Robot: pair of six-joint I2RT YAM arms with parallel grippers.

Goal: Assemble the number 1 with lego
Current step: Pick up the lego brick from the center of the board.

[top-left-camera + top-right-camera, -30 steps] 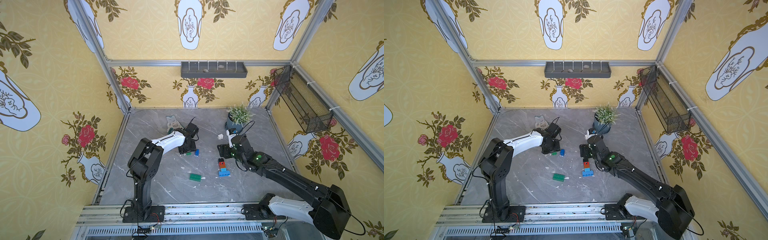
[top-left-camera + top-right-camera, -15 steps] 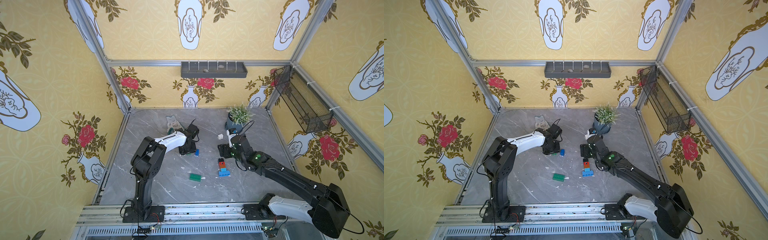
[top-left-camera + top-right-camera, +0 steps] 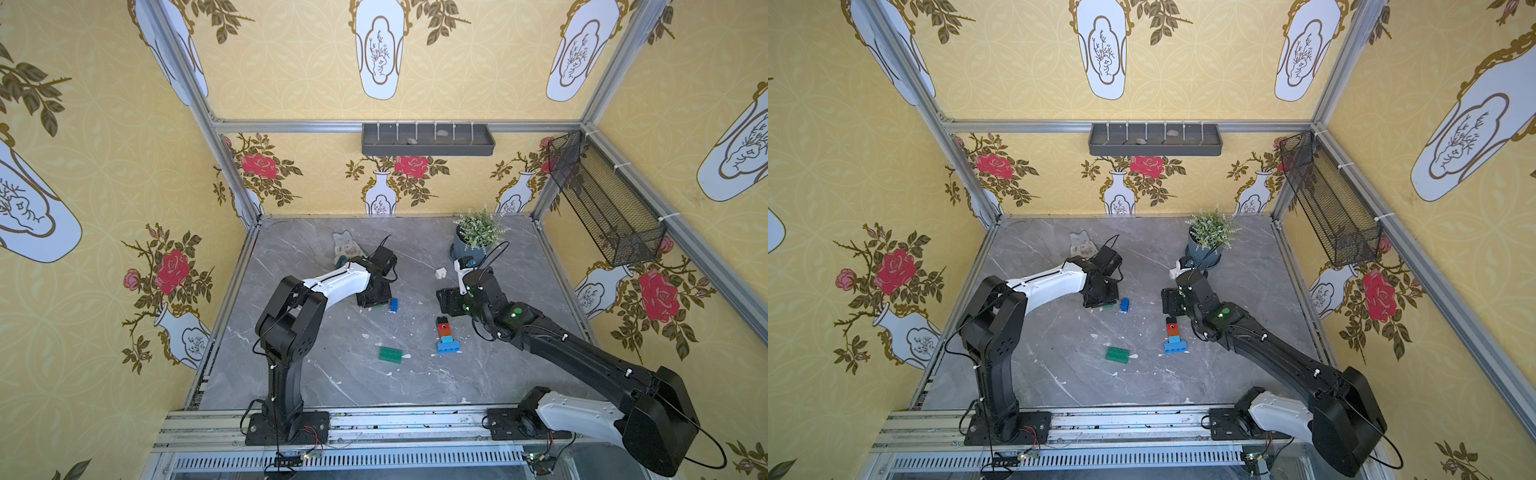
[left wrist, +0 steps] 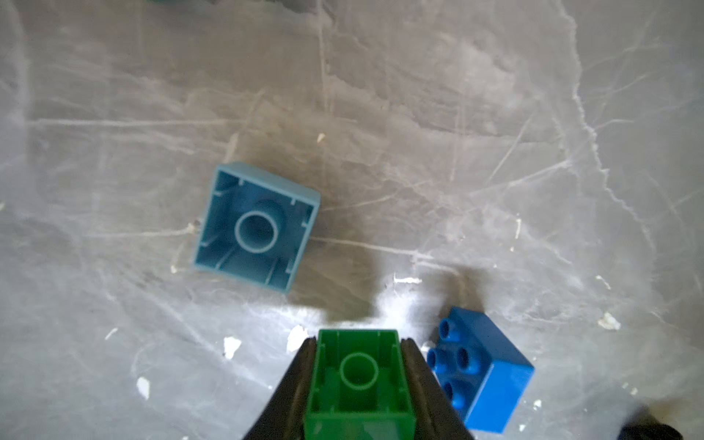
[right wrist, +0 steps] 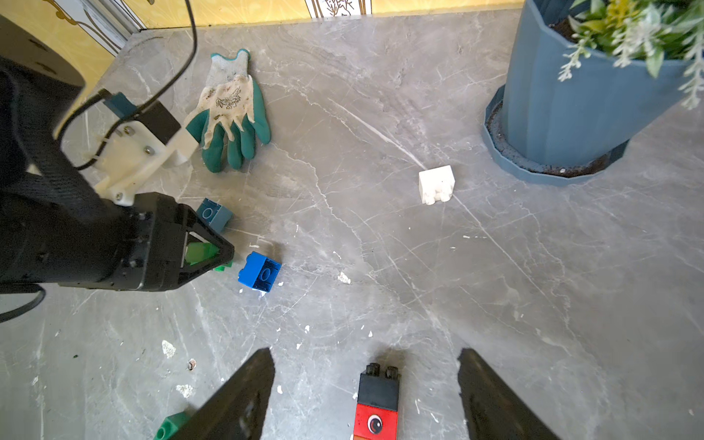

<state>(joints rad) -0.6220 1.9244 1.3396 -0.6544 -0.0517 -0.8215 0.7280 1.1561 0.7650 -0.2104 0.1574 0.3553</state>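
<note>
Marble tabletop (image 3: 353, 386): we see blue brick (image 3: 393, 305) unmoved.
Left gripper (image 4: 360, 341): narrower than before, now clamping green brick (image 4: 358, 384).
Right gripper (image 5: 365, 354): still spread wide near black brick (image 5: 379, 388).

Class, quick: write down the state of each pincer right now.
Left pincer: closed on the small green brick.
Right pincer: open, holding nothing.

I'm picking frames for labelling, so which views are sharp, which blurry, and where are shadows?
Left wrist view: soft throughout, dark shadow between the green brick and light blue brick. Right wrist view: sharp on the white brick, right gripper blurred up close. Both top views: crisp, evenly lit.
</note>
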